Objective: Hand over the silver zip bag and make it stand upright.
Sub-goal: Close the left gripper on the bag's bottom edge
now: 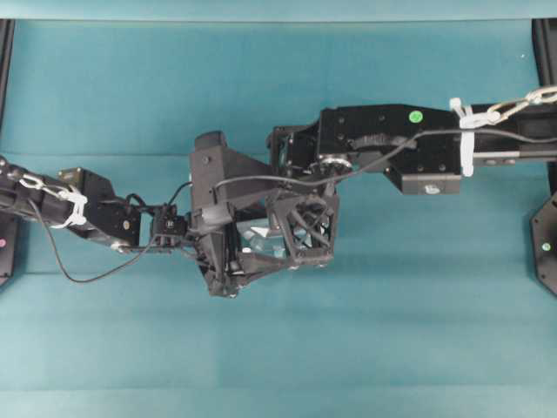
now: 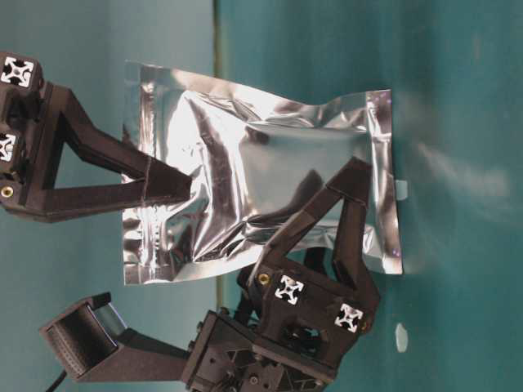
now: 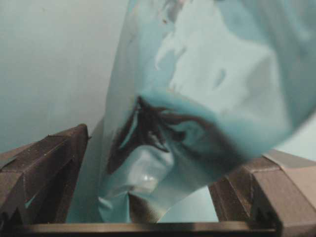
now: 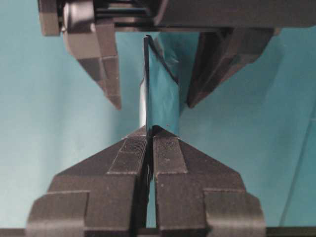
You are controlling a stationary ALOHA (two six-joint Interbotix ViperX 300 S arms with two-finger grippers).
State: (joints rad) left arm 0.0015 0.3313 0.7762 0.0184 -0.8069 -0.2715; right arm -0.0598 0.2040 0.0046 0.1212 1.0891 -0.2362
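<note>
Mid-air transfer above the teal worktop [image 1: 104, 87]. The silver zip bag [image 2: 261, 175] hangs clear of the surface, over the middle of the worktop, between the two arms; no edge of it touches the worktop in any view. Its foil is crinkled, with flat sealed borders and a darker reflective centre. What it holds, if anything, cannot be told: the pouch is opaque and lies fairly flat.

The right gripper [image 4: 150, 136] is clamped on the bag: in the right wrist view its two fingers meet with the thin foil edge pinched between the ribbed pads.

The left gripper [image 3: 148, 197] stands with its fingers spread wide, one on either side of the bag's free end. In the left wrist view the foil sits in the gap between them, and neither finger is seen pressing on it.

In the overhead view the bag [image 1: 261, 248] shows only as a bright sliver beneath the crossing grippers.
</note>
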